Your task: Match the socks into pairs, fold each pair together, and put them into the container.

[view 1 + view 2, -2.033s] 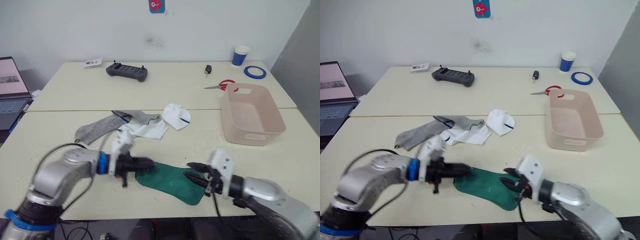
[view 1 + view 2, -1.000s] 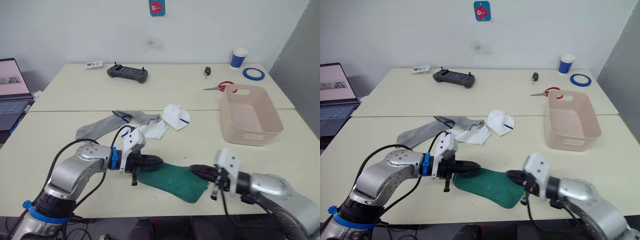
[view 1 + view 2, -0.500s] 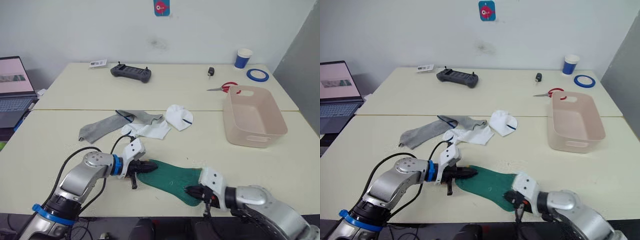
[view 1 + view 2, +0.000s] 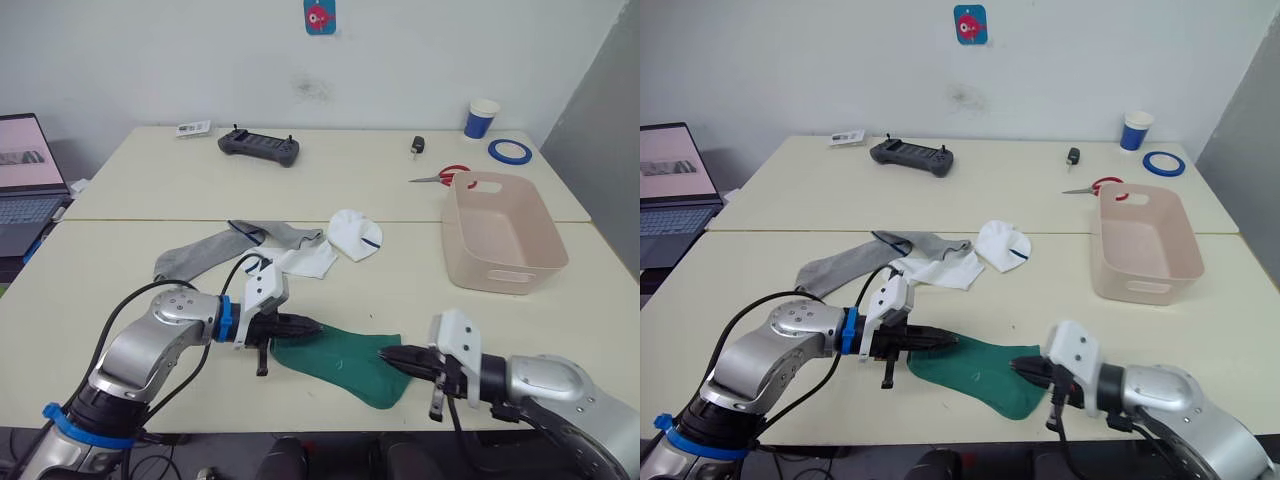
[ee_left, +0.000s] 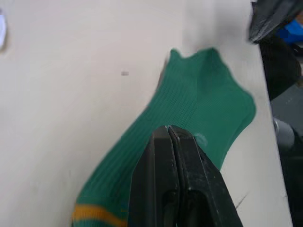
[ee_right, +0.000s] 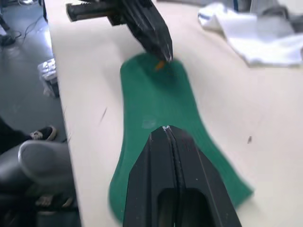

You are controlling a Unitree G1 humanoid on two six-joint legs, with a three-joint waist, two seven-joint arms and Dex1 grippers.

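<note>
I see green sock (image 4: 345, 360) flat near front edge of pale surface (image 4: 140, 190), white wall behind. Left gripper (image 4: 312, 326) pressed together at toe; right gripper (image 4: 386, 354) pressed together at cuff. Tub (image 4: 503, 232) well right.

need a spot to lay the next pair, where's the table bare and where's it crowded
Bare: the table between the white sock and the container, and the near left corner beside the grey sock. Crowded: the sock heap at centre, and the front edge, where both hands flank the green sock.
</note>
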